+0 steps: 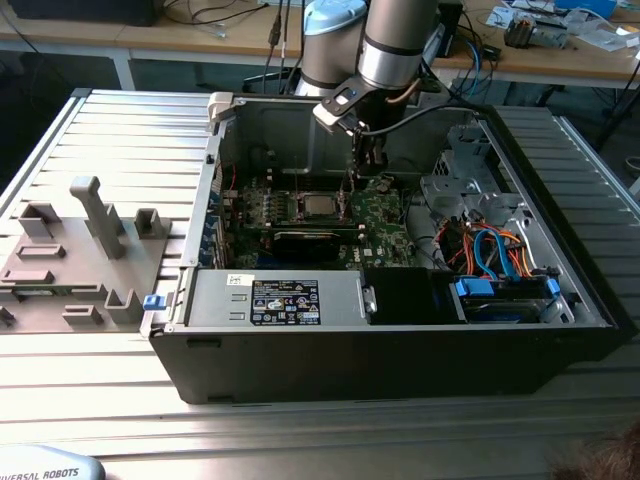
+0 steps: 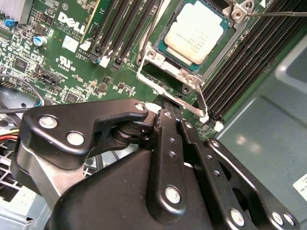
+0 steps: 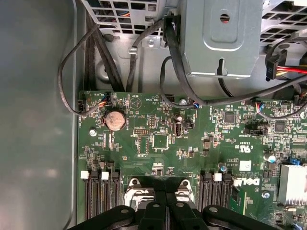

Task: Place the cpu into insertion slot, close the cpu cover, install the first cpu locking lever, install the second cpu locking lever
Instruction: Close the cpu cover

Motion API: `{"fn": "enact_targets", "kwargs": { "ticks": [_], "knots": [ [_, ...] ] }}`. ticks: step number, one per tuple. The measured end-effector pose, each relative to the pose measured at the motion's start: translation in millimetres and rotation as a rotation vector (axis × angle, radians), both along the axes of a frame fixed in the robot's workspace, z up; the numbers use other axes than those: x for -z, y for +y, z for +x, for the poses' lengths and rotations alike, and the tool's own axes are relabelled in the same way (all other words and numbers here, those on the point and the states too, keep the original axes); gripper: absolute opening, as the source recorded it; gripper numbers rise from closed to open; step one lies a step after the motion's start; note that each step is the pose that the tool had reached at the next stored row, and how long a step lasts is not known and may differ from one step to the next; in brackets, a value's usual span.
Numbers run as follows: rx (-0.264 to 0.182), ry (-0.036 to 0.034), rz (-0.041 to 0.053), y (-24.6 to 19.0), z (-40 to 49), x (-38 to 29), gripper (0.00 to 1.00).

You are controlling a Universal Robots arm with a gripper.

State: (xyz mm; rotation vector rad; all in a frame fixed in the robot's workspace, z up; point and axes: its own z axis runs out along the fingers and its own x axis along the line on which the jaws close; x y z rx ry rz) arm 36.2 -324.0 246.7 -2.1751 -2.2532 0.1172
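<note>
On the exterior view's left, a grey tray (image 1: 70,250) sits on the surface (image 1: 300,430) beside the open computer case (image 1: 400,340). Further right, the chip (image 1: 318,205) lies seated in its socket (image 2: 160,72), the metal cover (image 2: 168,60) standing open beside it. My claw (image 1: 368,178) hangs just right of it, fingers drawn together.

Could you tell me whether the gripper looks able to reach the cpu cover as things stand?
Probably yes: the gripper hangs close beside the cpu cover inside the open case, with nothing visible between them in the second wrist view.
</note>
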Motion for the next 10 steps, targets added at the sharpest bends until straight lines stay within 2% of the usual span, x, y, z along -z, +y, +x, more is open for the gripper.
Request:
{"fn": "enact_targets", "kwargs": {
  "ticks": [10],
  "knots": [
    [0.0,0.0,0.0,0.0,-5.5,0.1,0.11]
  ]
}}
